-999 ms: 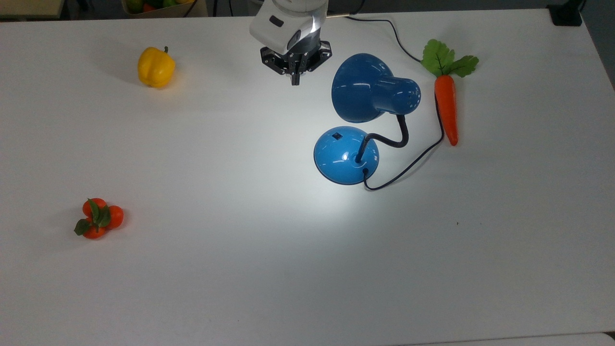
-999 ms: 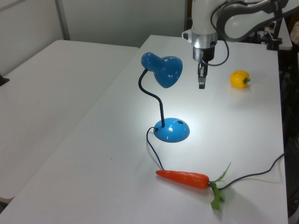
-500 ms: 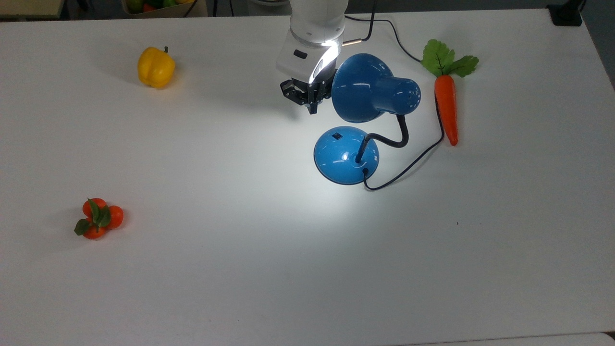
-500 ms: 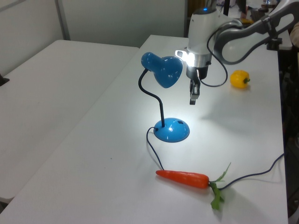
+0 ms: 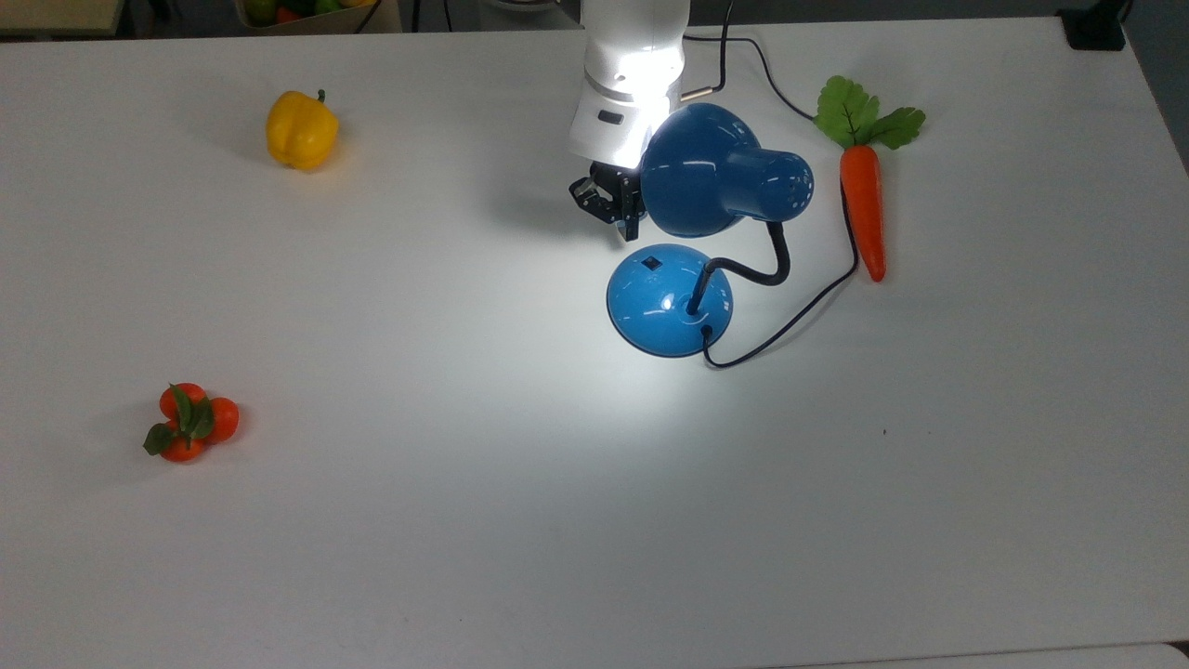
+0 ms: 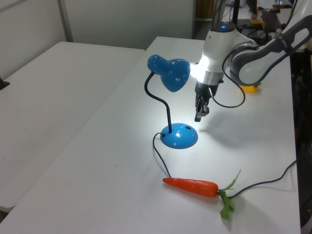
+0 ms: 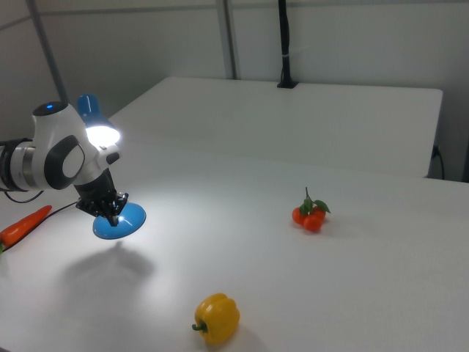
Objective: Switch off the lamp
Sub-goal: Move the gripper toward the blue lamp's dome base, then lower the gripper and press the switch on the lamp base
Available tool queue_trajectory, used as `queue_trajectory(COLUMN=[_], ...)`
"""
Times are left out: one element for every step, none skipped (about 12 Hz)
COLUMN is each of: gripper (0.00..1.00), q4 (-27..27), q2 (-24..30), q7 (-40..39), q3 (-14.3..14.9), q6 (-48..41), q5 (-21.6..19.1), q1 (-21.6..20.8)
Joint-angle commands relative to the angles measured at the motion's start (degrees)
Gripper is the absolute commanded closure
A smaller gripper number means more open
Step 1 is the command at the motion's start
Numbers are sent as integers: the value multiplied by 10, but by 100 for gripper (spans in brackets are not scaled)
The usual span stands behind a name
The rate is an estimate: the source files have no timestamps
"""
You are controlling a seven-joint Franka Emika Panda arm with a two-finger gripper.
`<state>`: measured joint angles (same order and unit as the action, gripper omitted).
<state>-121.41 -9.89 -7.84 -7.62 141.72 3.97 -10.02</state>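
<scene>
The glossy blue desk lamp point(image 5: 692, 242) with dome shade and black bendy neck stands right of centre on the white surface point(image 5: 464, 520) in the top view, lit; bright pool of light around its round domed blue base point(image 6: 179, 136); thin dark cord point(image 5: 790, 321) trails off toward the orange toy carrot point(image 5: 862, 200). The end effector point(image 6: 199, 114) hangs just under the shade's rim, above and just beside the base, apart from it; fingers pressed together, holding nothing, tips pointing down.

Step in hand, by judgement: approach to the small black switch point(image 5: 652, 263) on the base's far side in the top view. To do it well: shift the tip over the switch before descending; come straight down, one closed fingertip as a poker; press the raised half of the rocker, not the dome beside it, glossy curve will deflect a glancing touch; keep the wrist clear of the shade, it is very close; light base may slide or tip, so push vertically, gently; light going out confirms.
</scene>
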Motion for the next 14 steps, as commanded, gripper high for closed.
queue_trajectory(gripper=[100,100,100,100,100,100,100,100,100,100,100,100,100,100], q4=[-9,-8,-8,-8,-8,-8,-8,-8,-8,-8,-8,-8,-8,-8], q2=[-3,-4,-14,-18,-19,-19,-21,-26,-26,-27,-29,-34,-35,-36], q7=[-17,-17,-17,-17,-17,-17,-17,-17,-17,-17,-17,-16,-16,-17], q3=[1,1,1,1,1,1,1,1,1,1,1,1,1,1], q6=[36,50,65,81,84,84,84,84,84,83,83,84,83,82], q5=[1,1,1,1,1,1,1,1,1,1,1,1,1,1], q1=[-7,-7,-7,-8,-8,-9,-10,-10,-10,-11,-16,-18,-18,-17])
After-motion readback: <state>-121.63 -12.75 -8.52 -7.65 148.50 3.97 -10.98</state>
